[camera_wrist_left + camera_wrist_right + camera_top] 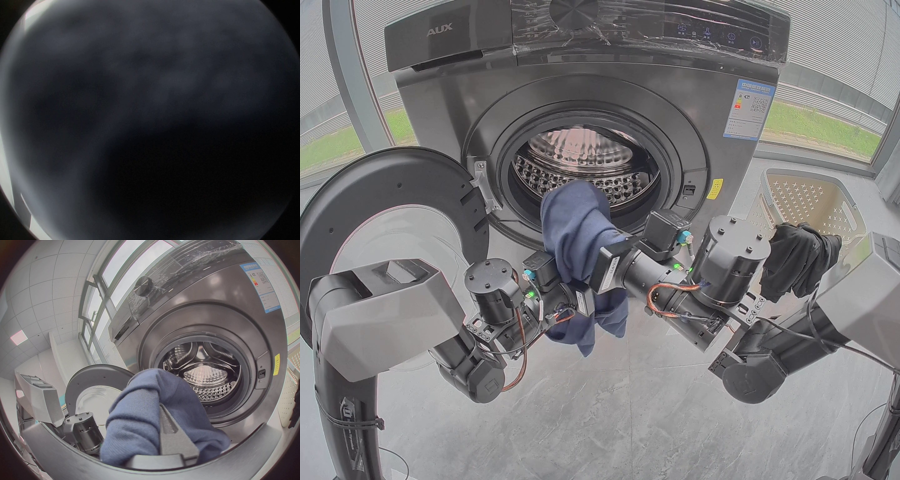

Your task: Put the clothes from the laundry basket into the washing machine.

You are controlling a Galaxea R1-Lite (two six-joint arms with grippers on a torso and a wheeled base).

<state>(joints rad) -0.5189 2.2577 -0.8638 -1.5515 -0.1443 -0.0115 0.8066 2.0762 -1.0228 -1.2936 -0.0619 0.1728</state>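
A blue garment hangs in front of the washing machine's open drum, draped over both grippers. My right gripper sits just below the drum's opening, shut on the blue garment; one grey finger pokes out of the folds. My left gripper is lower and wrapped in the same cloth, which lies dark over the left wrist view. A black garment hangs over the rim of the laundry basket at the right.
The washing machine's round door stands swung open to the left, close beside my left arm. The drum looks bare inside. Grey tiled floor spreads in front of the machine. Windows lie behind it.
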